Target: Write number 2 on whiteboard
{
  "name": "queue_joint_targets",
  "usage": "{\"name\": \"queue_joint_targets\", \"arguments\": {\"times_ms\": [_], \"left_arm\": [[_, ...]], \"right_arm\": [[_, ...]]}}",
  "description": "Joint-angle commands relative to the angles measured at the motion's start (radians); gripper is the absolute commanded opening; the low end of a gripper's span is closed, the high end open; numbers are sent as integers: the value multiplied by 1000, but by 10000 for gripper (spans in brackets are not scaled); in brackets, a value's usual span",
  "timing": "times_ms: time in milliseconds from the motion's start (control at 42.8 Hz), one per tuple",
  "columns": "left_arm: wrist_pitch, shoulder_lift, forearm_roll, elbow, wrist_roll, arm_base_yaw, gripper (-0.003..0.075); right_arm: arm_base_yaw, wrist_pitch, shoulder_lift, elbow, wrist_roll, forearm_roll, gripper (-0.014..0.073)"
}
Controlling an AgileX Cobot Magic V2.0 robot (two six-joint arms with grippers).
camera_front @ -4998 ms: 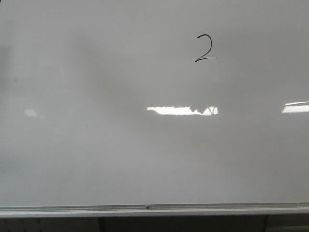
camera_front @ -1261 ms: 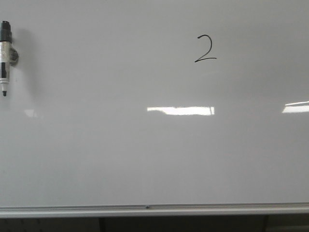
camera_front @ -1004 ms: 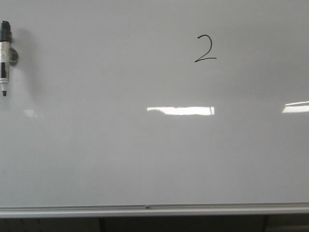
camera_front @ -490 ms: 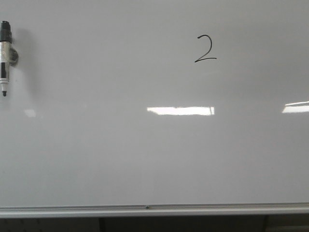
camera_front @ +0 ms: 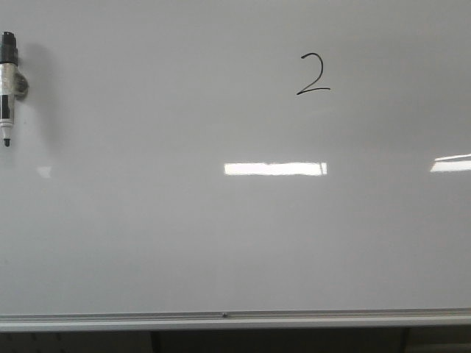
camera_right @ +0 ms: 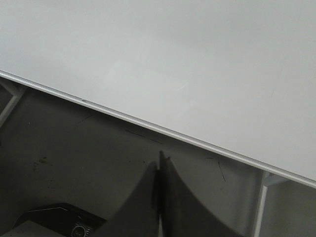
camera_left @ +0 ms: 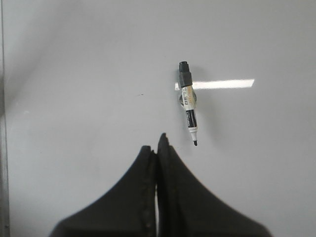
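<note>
Marker [camera_front: 7,87] parked tip-down at far left of whiteboard [camera_front: 147,243], not held. Number 2 [camera_front: 313,73] complete, upper right of centre. Left gripper [camera_left: 157,148] clenched empty, off the marker; right gripper [camera_right: 160,168] clenched empty below board rim. Task looks finished; nothing left.
</note>
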Motion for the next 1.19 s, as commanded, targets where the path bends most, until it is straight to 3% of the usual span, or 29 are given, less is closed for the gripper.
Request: {"name": "queue_joint_targets", "arguments": {"times_ms": [0, 234, 444, 934, 1168], "left_arm": [[-228, -40, -33, 92, -6, 4, -20], [-466, -116, -87, 317, -6, 9, -20], [-621, -144, -87, 420, -6, 9, -20], [-578, -140, -81, 421, -4, 9, -20], [-544, -140, -127, 421, 74, 9, -20]], "right_arm": [[-7, -53, 3, -30, 4, -4, -69], [-7, -53, 3, -30, 4, -4, -69], [-7, -53, 3, -30, 4, -4, -69], [-7, -52, 4, -30, 4, -4, -69], [-7, -52, 4, -30, 4, -4, -69]]}}
